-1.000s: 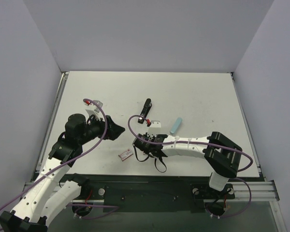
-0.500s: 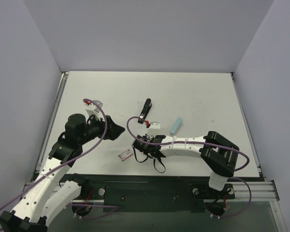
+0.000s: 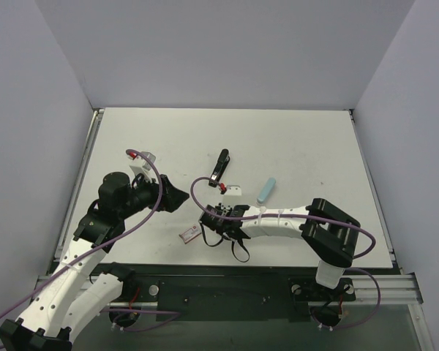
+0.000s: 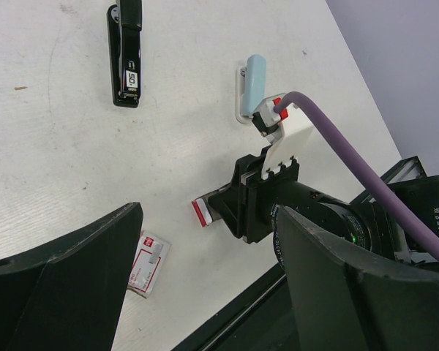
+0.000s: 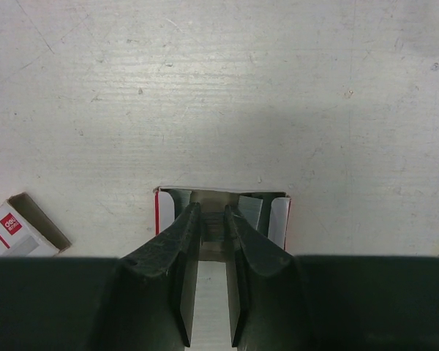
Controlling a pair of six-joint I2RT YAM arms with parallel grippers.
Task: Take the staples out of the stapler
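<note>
Stapler: the stapler (image 4: 126,51), slim, black and glossy, lies flat on the desk (image 5: 293,88), well apart from both arms.
Staples: the staples (image 5: 214,219), a dull grey strip, sit inside the open box (image 5: 159,212); another grey piece lies beside them.
Right fingers: the right gripper (image 5: 213,213) reaches into that box, tips drawn close and just parting over the grey strip.
Left fingers: the left gripper (image 3: 174,194) hangs spread wide apart, nothing between.
Around: a pale blue bar (image 3: 266,190), rounded, lies right of the stapler; a flat box sleeve (image 4: 148,263) lies near the open box; a purple cable (image 4: 336,146) loops over the right wrist.
Writing: "50" on the stapler's white label; a red "deli" logo on the sleeve.
Surfaces: the desk is white, scuffed and scratched; both boxes are red-and-white card.
</note>
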